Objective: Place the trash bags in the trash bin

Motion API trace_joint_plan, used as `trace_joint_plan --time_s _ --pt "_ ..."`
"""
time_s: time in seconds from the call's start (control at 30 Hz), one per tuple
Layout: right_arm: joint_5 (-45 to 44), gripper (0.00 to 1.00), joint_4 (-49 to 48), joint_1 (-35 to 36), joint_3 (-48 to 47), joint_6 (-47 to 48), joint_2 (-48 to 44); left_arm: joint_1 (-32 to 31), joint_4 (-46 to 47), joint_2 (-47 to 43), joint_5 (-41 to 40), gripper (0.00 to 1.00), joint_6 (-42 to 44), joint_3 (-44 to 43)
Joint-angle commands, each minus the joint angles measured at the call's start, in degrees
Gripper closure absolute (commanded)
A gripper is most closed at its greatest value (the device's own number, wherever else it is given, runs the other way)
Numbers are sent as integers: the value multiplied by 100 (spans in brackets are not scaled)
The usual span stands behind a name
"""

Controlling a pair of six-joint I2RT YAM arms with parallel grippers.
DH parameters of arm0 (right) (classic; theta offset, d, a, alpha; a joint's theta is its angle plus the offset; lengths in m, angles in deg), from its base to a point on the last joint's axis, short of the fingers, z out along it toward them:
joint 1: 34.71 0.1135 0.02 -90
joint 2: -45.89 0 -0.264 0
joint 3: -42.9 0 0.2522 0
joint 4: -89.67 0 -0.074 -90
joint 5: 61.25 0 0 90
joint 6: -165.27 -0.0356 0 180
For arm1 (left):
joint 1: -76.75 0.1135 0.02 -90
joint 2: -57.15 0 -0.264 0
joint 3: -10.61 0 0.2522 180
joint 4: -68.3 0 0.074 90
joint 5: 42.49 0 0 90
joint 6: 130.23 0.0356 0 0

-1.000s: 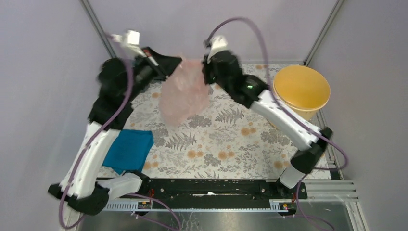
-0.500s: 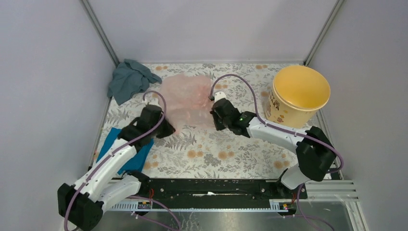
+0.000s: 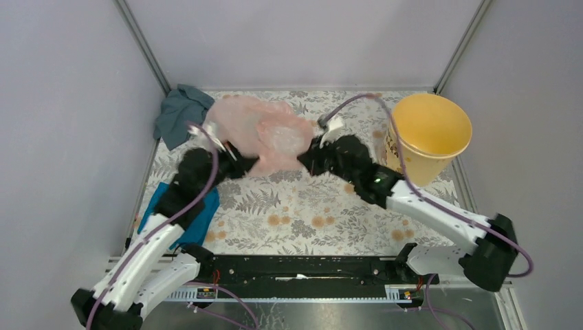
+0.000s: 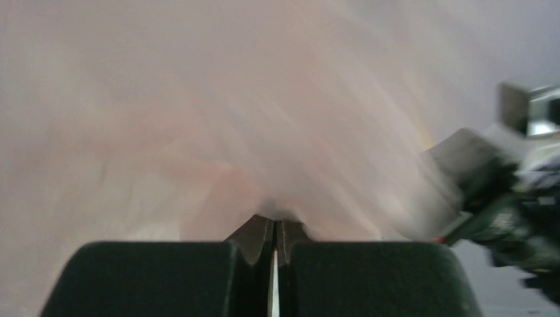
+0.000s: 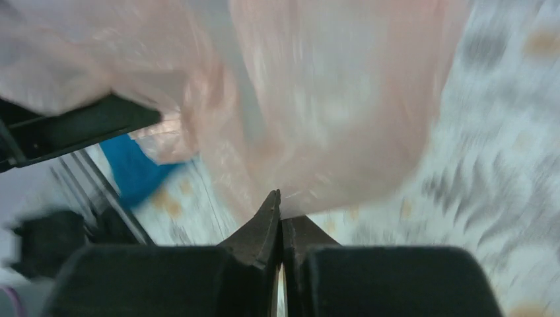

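The pale-pink film trash bag (image 3: 268,134) hangs stretched between my two grippers over the back middle of the table. My left gripper (image 3: 242,157) is shut on its left edge; the bag fills the left wrist view (image 4: 264,119) above the closed jaws (image 4: 275,228). My right gripper (image 3: 307,157) is shut on its right edge, and the film (image 5: 317,99) runs up from the pinched fingertips (image 5: 280,210). The round yellow-orange trash bin (image 3: 430,134) stands upright at the back right, to the right of the right arm.
A grey-blue cloth (image 3: 180,113) lies crumpled at the back left corner. A bright blue cloth (image 3: 180,210) lies under the left arm, also seen in the right wrist view (image 5: 135,168). The floral tablecloth (image 3: 309,213) covers the table. Walls and corner posts close the cell.
Both grippers came down with the bag pinched between them, lowering and bunching it. The right arm moved toward the front of the table. A second ago the bag hung high.
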Motion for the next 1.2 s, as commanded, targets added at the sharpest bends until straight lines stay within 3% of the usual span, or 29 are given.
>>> trace_joint_plan --time_s 0.0,0.1,0.23,0.4,0.5,0.53,0.73,0.8,0.9,1.0,1.1,1.17 --pt "1297 86 142 6 1345 -897 638 11 -356 -217 296 100 -792 1810" --pt "1925 76 80 8 1609 -1087 679 16 -569 -273 142 100 -715 2041" --pt "2156 48 609 13 1492 -862 572 16 -1164 -40 -384 100 -389 1689" --pt "796 23 1148 5 1066 -333 204 16 -2148 -126 -1791 100 -688 1514" --pt "-41 2 1061 -71 945 -425 -19 16 -2277 -211 -2145 100 -1053 1610" --pt "-121 1 933 -150 968 -498 -69 16 -2336 -213 -2282 100 -1202 1643" --pt "864 0 910 -1440 601 -973 515 16 -2412 -37 -2611 100 -1527 1912" --pt "743 4 1268 -1539 205 -961 929 16 -2499 45 -2772 100 -1638 1936" --pt "113 21 1821 -1556 -315 -946 1524 16 -2581 67 -2912 100 -1819 1977" --pt "-217 38 1605 -1566 -289 -721 1919 29 -2575 19 -2926 100 -1831 2013" --pt "-15 51 1642 -1562 -375 -298 2459 24 -2574 -21 -2900 100 -1796 1986" --pt "286 52 1563 -1561 -350 -81 2687 22 -2576 -54 -2902 100 -1768 1964"
